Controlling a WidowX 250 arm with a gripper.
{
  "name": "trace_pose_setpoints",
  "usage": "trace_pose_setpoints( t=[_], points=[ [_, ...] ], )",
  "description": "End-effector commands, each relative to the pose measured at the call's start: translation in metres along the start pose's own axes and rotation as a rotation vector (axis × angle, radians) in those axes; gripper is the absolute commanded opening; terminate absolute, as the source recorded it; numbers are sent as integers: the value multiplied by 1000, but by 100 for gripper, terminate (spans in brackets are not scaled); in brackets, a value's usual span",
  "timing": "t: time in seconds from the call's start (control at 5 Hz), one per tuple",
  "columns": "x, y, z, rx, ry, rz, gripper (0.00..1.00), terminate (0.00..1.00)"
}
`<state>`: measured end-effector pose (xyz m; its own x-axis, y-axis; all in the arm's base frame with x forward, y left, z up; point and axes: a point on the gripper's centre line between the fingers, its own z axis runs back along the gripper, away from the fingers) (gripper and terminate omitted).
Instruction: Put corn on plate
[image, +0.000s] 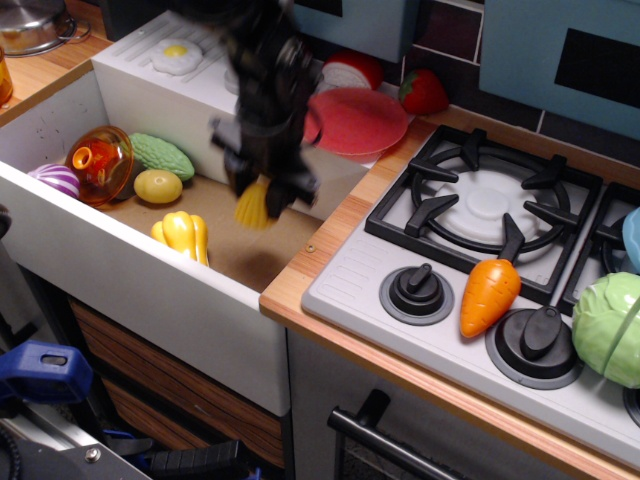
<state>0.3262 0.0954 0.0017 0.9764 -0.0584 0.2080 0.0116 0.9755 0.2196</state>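
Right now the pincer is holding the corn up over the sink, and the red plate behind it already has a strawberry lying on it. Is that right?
Not quite. The observation.image view shows the plate bare; the strawberry sits beside it on the counter, at its far right edge. The rest holds: the pincer grips the corn above the sink.

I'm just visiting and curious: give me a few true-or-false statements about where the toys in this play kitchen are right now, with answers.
1. The corn is lifted above the sink floor, held in the gripper. True.
2. The corn already lies on the plate. False: it hangs over the sink, short of the plate.
3. A carrot lies on the stove. True.
4. The strawberry is in the sink. False: it sits on the counter behind the plate.
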Motion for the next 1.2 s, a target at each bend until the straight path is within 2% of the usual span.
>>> trace_pose_setpoints(
  t=[0.0, 0.2, 0.4, 0.6, 0.8, 1.0],
  points=[
    [42, 11, 90, 28, -99, -69, 0, 0],
    [68, 11, 114, 18, -155, -184, 0, 0],
    [99, 19, 110, -8, -177, -333, 0, 0],
    [119, 27, 96, -49, -204, -412, 0, 0],
    [123, 21, 80, -66, -230, -389, 0, 0],
    [118, 14, 65, -97, -245, -354, 0, 100]
  ],
)
